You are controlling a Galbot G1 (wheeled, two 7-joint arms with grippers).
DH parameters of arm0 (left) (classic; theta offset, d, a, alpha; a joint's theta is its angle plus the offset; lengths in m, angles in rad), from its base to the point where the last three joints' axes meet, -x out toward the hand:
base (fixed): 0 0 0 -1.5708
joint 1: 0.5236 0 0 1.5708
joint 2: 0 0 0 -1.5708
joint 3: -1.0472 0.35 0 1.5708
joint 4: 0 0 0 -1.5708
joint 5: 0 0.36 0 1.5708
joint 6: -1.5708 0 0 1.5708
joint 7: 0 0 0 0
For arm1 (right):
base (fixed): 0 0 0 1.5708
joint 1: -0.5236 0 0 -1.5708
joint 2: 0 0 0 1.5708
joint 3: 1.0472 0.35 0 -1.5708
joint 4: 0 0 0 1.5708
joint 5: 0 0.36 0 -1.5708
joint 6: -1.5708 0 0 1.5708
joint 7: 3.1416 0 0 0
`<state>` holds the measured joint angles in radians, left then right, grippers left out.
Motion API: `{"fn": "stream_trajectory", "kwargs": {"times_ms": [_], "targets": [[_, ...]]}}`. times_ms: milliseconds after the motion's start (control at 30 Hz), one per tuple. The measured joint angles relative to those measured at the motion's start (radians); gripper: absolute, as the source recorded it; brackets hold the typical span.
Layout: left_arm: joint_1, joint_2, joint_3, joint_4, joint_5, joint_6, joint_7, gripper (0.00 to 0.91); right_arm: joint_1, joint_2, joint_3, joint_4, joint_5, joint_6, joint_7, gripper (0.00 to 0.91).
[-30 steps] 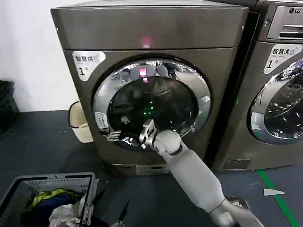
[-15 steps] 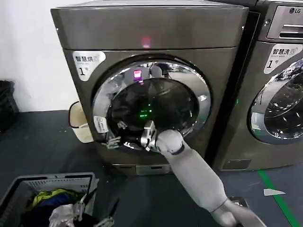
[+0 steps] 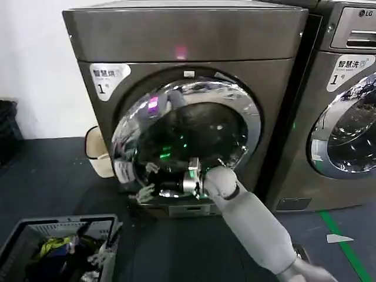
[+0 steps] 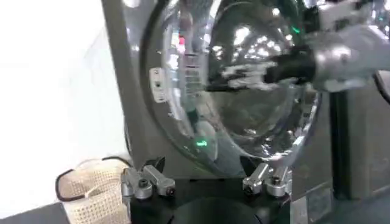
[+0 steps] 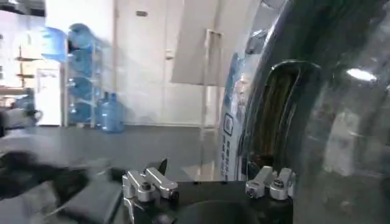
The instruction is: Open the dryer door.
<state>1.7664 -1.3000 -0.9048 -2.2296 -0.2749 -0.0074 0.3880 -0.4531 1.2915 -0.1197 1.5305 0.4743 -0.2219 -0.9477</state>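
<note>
The dark bronze-grey dryer (image 3: 194,41) stands in front of me, a red light on its top panel. Its chrome-rimmed dryer door (image 3: 235,100) stands ajar, the left edge swung out from the front. My right gripper (image 3: 145,192) reaches across the glass to the door's lower left edge. In the right wrist view that gripper (image 5: 207,179) is open, with the door's rim (image 5: 244,122) just beyond one finger. My left gripper (image 4: 207,179) is open and empty, held low, looking up at the door (image 4: 262,115) and the right gripper (image 4: 244,74).
A lighter grey LG machine (image 3: 346,117) stands right beside the dryer. A grey laundry basket (image 3: 35,226) with clothes sits at the lower left. A beige mesh bin (image 3: 97,153) stands left of the dryer. Green tape (image 3: 346,247) runs along the dark floor.
The door's left edge has swung outward, opening a gap to the dryer's front. My right gripper moved down and toward me with it. The left gripper shifted left by the basket.
</note>
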Motion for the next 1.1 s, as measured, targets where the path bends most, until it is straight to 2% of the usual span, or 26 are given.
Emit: {"fn": "stream_trajectory", "kwargs": {"times_ms": [167,300,367,433,633,1100], "targets": [[-0.037,0.064,-0.040,0.035,-0.049,-0.039,0.002,0.907,-0.021,-0.035,0.003,0.034,0.016,0.005,-0.035,0.907],[-0.061,0.112,-0.042,0.064,-0.084,-0.052,-0.093,0.907,-0.040,-0.074,0.009,0.062,0.049,-0.011,-0.054,0.907],[-0.073,0.133,-0.044,0.071,-0.111,-0.032,-0.123,0.907,-0.050,-0.091,0.017,0.077,0.076,-0.017,-0.057,0.907],[-0.077,0.151,-0.056,0.070,-0.150,0.009,-0.116,0.907,-0.060,-0.110,0.026,0.093,0.088,-0.015,-0.065,0.907],[-0.110,0.196,-0.069,0.088,-0.177,0.047,-0.032,0.907,-0.099,-0.167,0.041,0.147,0.108,-0.012,-0.101,0.907],[-0.229,0.321,-0.007,0.196,-0.222,0.061,-0.032,0.907,-0.217,-0.250,0.101,0.213,0.100,0.031,-0.248,0.907]]}}
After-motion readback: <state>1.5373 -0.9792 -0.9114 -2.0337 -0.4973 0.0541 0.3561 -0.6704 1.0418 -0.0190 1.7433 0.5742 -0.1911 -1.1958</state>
